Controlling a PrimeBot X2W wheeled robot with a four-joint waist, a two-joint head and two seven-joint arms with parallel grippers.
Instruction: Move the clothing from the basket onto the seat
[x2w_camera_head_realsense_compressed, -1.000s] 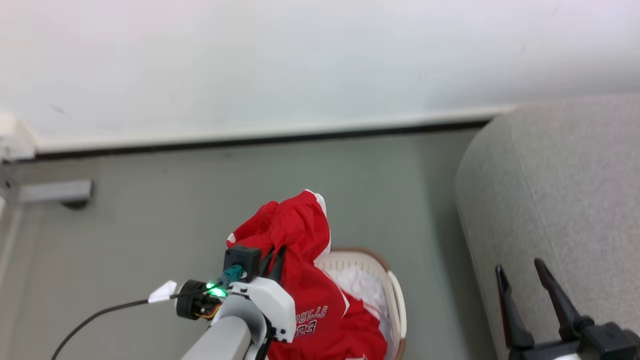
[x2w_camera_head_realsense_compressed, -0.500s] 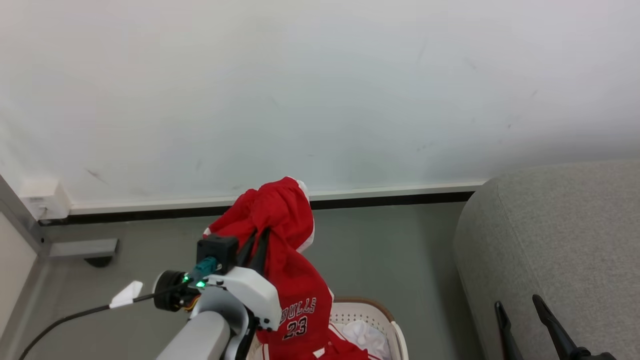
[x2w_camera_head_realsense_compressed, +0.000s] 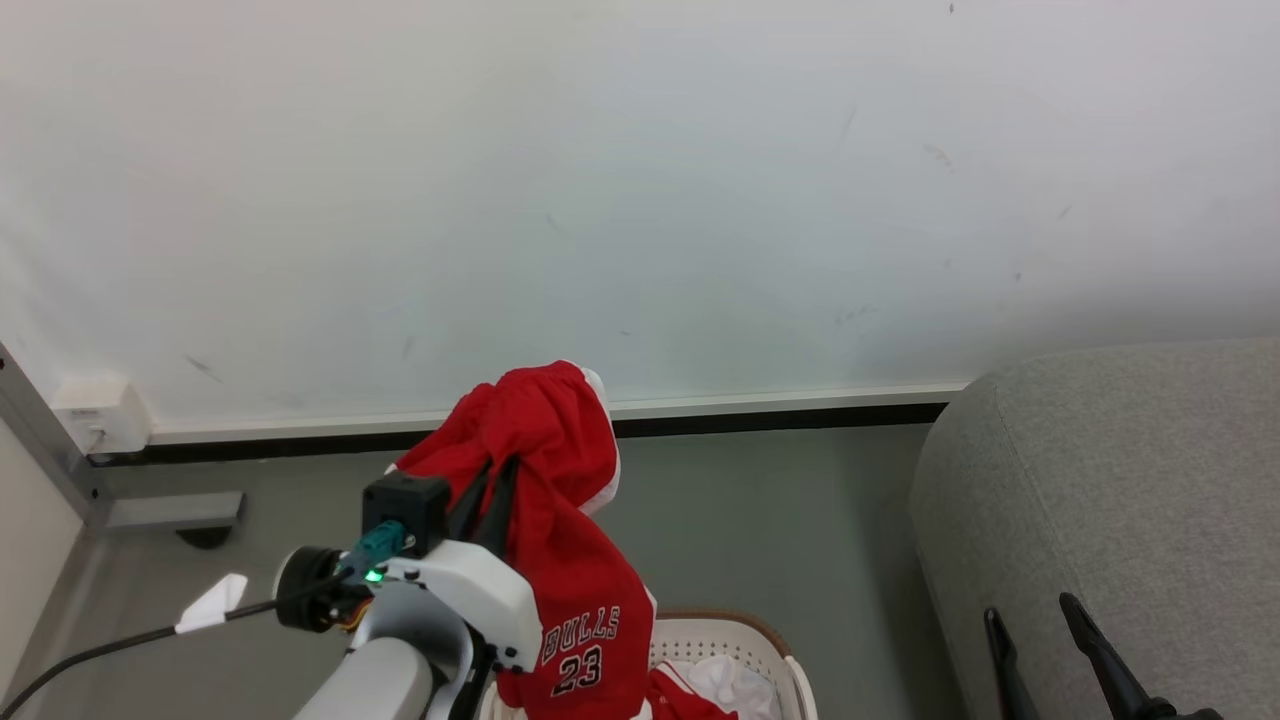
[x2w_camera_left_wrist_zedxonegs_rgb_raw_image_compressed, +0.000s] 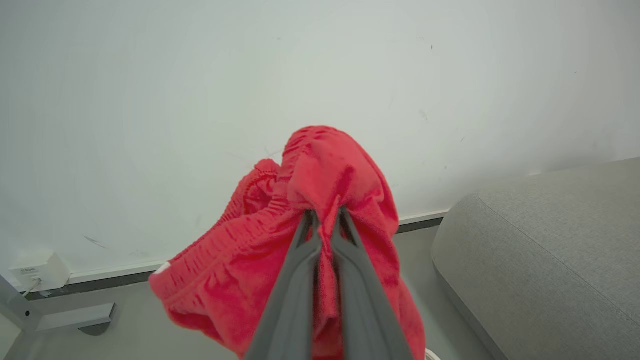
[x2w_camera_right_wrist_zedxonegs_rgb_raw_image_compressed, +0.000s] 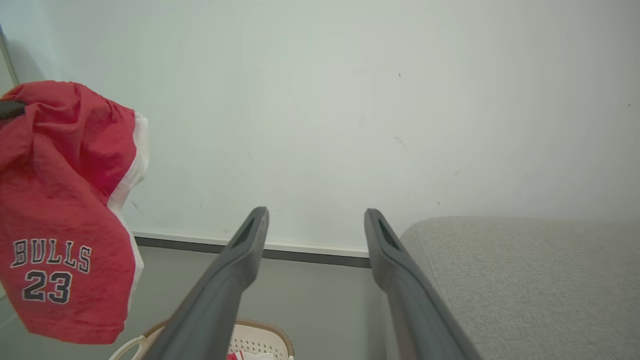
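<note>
A red "BULLS 23" garment (x2w_camera_head_realsense_compressed: 560, 520) hangs in the air from my left gripper (x2w_camera_head_realsense_compressed: 497, 470), whose fingers are shut on its bunched top (x2w_camera_left_wrist_zedxonegs_rgb_raw_image_compressed: 325, 220). It dangles above the white basket (x2w_camera_head_realsense_compressed: 740, 640) at the bottom of the head view, where a bit more red and white cloth (x2w_camera_head_realsense_compressed: 700, 685) lies inside. The same garment (x2w_camera_right_wrist_zedxonegs_rgb_raw_image_compressed: 60, 215) shows at the left of the right wrist view. The grey seat (x2w_camera_head_realsense_compressed: 1110, 500) is to the right. My right gripper (x2w_camera_head_realsense_compressed: 1030, 615) stands open in front of the seat (x2w_camera_right_wrist_zedxonegs_rgb_raw_image_compressed: 525, 270), with nothing between its fingers.
A white wall (x2w_camera_head_realsense_compressed: 640, 200) with a dark baseboard (x2w_camera_head_realsense_compressed: 780, 420) runs behind the grey floor (x2w_camera_head_realsense_compressed: 780, 520). A white socket box (x2w_camera_head_realsense_compressed: 95, 415) and a grey metal foot (x2w_camera_head_realsense_compressed: 170, 512) sit at the far left. A black cable (x2w_camera_head_realsense_compressed: 100, 650) trails from my left wrist.
The camera has tilted up, showing more wall. My left gripper has lifted the red garment higher, so that it now hangs almost free of the basket. The right gripper stays open.
</note>
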